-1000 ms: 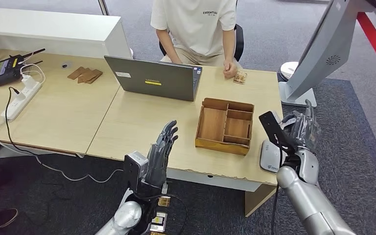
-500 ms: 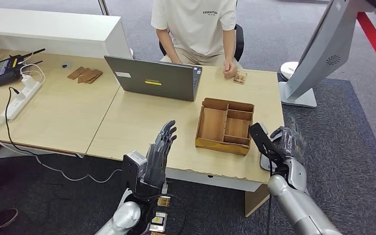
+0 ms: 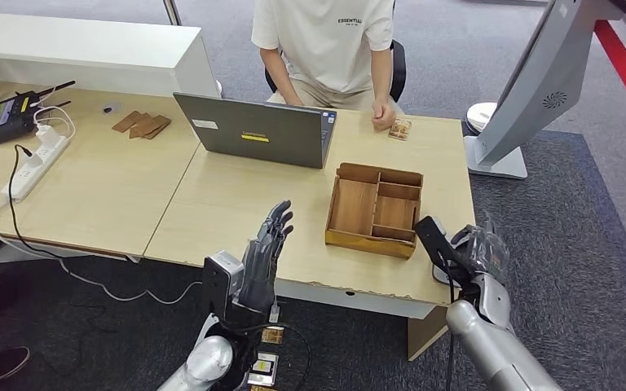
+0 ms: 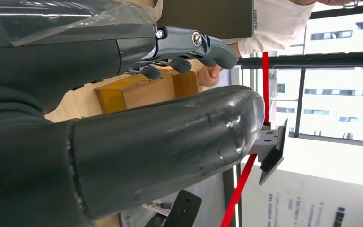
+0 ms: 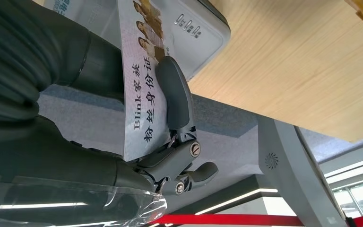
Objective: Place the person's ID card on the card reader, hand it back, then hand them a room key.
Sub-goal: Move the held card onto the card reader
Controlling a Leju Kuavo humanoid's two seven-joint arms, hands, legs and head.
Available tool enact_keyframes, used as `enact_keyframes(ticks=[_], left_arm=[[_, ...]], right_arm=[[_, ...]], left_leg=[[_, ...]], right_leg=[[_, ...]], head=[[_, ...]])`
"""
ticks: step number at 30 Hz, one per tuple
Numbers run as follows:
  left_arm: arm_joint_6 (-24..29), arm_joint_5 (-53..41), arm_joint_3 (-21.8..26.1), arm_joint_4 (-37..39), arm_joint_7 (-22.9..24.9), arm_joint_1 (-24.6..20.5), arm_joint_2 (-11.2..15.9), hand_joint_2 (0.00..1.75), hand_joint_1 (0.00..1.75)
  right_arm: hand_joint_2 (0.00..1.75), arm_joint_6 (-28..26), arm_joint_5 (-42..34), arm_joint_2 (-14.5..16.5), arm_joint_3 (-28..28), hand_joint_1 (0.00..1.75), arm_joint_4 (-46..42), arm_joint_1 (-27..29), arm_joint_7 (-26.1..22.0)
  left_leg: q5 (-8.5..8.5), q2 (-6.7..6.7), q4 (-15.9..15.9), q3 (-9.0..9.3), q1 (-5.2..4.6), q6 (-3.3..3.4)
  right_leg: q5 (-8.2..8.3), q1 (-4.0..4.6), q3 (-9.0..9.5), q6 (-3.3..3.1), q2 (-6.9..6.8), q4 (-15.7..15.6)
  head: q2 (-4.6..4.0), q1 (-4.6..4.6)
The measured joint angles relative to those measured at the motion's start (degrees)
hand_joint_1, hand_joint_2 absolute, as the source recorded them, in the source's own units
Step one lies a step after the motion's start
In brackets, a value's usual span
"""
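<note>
Head view: high, facing forward and down over the counter [image 3: 236, 204]. Wrist views: turned, close behind each hand. Head and left wrist views share the wooden tray [image 3: 375, 209]; head and right wrist views, the counter's corner.

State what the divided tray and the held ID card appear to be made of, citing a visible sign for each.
Divided tray: likely wood, matte; brown grain and thin joined walls show. ID card, held by the right hand: probably plastic or laminate; thin, flat, smooth printed face.

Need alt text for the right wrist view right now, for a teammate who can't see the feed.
The right hand pinches the ID card under its thumb, just above the white card reader at the edge of the wooden table. Grey carpet and a red line lie beyond.
</note>
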Motion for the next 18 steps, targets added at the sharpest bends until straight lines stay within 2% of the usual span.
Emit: enact_keyframes(ticks=[18], left_arm=[[0.0, 0.0, 0.0, -0.6, 0.4, 0.4, 0.2, 0.00, 0.00]], right_arm=[[1.75, 0.5, -0.7, -0.1, 0.6, 1.75, 1.6, 0.3, 0.0]], left_leg=[[0.01, 0.01, 0.0, 0.04, 0.00, 0.01]], right_leg=[[0.01, 0.00, 0.03, 0.00, 0.00, 0.0]], head=[[0.00, 0.00]])
